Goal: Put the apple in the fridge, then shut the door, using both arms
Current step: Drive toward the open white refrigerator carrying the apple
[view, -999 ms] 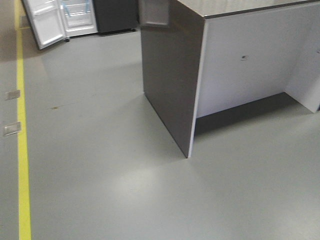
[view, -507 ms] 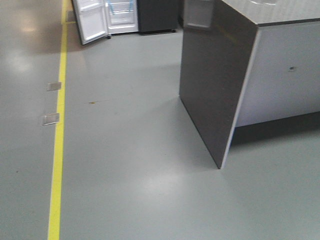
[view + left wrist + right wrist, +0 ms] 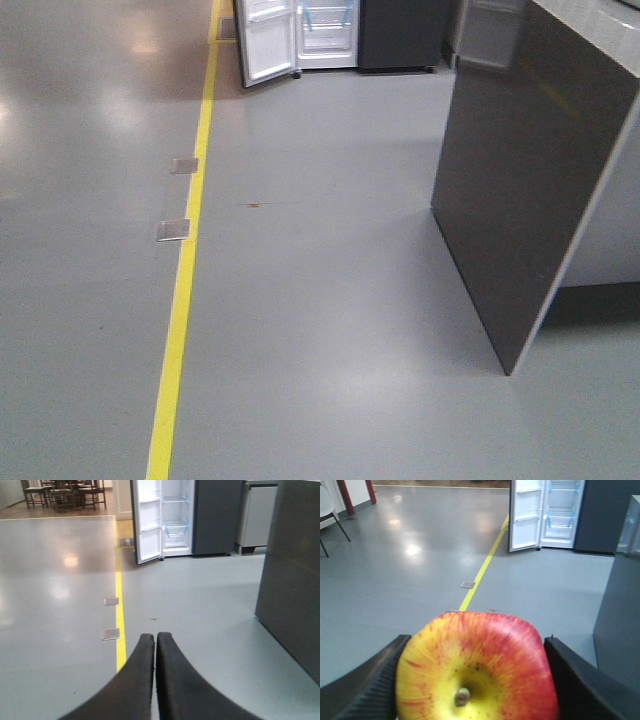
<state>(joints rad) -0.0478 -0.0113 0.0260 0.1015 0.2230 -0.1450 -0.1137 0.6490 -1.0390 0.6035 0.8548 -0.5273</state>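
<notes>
Floor (image 3: 330,330): smooth grey, glossy, patches of reflected light; I see it in all three views.
Yellow line (image 3: 183,280): painted strip on my left, running away toward the far end.
Floor plates (image 3: 173,230): two, metal, just beside the line on its left.
Counter (image 3: 520,190): dark grey side panel, near on my right; a sliver of speckled top shows at the upper edge.
Fridge (image 3: 175,515): well away at the far end, white interior exposed, shelves marked with blue tape.
Door (image 3: 149,525): swung open at the fridge's left side, white inside, standing near the far end of the yellow line.
Grey cabinet (image 3: 257,515): to the right of the fridge's dark body.
Chairs (image 3: 60,492): dark, far left background.
Apple (image 3: 475,670): red and yellow, stem dimple toward the camera, clamped between the fingers of the right gripper (image 3: 475,652); well apart from the fridge, not yet inside.
Left gripper (image 3: 155,647): black fingers pressed together, nothing held, pointing toward the fridge.
</notes>
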